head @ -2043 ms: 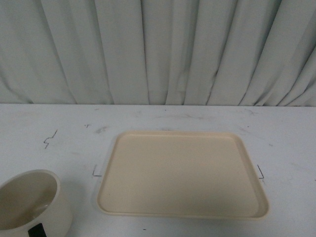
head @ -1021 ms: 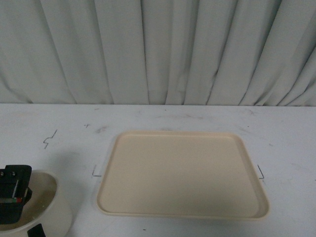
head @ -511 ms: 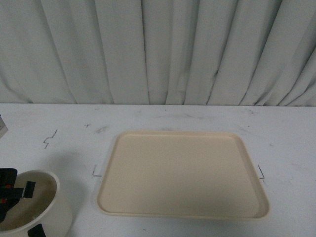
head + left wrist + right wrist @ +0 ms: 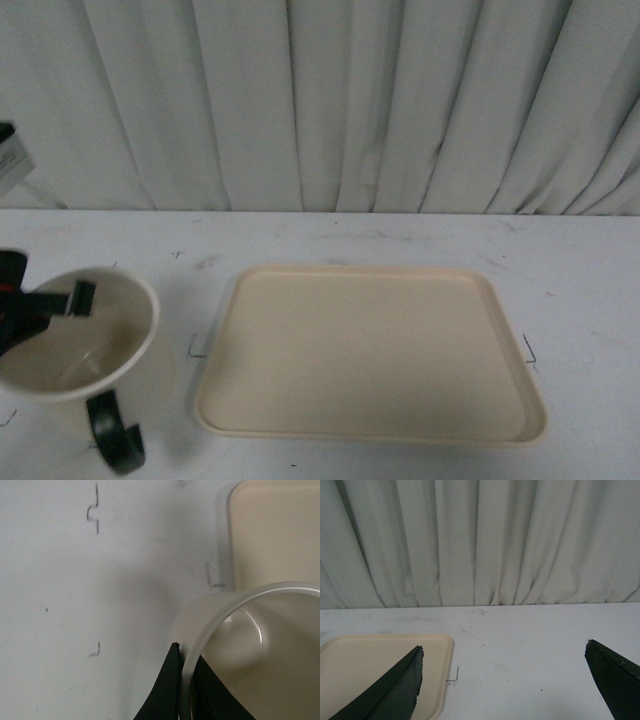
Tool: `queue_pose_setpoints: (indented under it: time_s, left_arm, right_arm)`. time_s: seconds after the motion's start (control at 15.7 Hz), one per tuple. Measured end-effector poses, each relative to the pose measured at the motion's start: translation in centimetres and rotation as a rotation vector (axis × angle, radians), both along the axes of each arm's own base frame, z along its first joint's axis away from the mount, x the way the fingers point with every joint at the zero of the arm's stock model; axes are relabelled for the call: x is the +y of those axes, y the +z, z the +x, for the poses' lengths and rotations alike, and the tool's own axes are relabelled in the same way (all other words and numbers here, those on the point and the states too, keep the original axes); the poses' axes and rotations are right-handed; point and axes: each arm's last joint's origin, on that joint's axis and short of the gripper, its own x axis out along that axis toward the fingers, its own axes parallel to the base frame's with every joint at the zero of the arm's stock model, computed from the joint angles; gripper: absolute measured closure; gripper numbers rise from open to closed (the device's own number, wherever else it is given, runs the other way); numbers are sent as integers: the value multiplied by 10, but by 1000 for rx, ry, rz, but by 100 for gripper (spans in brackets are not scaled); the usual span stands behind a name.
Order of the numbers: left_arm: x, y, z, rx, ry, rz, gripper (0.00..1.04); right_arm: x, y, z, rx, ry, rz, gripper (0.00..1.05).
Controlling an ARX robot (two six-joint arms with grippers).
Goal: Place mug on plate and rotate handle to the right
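**White tapered mug (image 4: 70, 335) held left of the flat beige plastic tray (image 4: 370, 350).**
Rim clamped by the left gripper (image 4: 184, 690); black loop handle (image 4: 118, 440) turned toward the robot; right gripper (image 4: 502, 647) spread wide.

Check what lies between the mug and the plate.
Front view: only bare table with a small dark corner mark separates mug from plate.

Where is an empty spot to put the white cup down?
The whole flat beige plastic tray is bare. So is the white table between the tray's far rim and the grey curtain, and right of the tray. The near-left corner is crowded: the left gripper holds the white black-handled mug there.
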Motion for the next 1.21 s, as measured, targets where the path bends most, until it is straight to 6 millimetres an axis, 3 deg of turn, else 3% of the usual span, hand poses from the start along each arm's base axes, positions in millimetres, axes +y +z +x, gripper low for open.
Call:
queue_pose_setpoints:
  time_s: [0.13, 0.26, 0.38, 0.51, 0.77, 1.09, 1.15, 1.21]
  left_arm:
    - [-32, 22, 16, -66, -97, -13, 102]
    - [-71, 31, 32, -88, -204, -23, 102]
    - [-113, 27, 47, -71, -304, -23, 102]
    - [-141, 16, 60, -41, -362, -12, 102]
    - [-171, -6, 82, 10, -404, 19, 102]
    - [-186, -40, 97, 90, -416, 59, 102]
    - [-190, -39, 102, 86, -413, 66, 94]
    - [-181, -35, 99, 96, -434, 41, 60]
  right_arm:
    - [0, 0, 0, 0, 0, 0, 6]
    - [0, 0, 0, 0, 0, 0, 6]
    - [0, 0, 0, 0, 0, 0, 6]
    - [0, 0, 0, 0, 0, 0, 6]
    - [0, 0, 0, 0, 0, 0, 6]
    - [0, 0, 0, 0, 0, 0, 6]
    - [0, 0, 0, 0, 0, 0, 6]
    - [0, 0, 0, 0, 0, 0, 6]
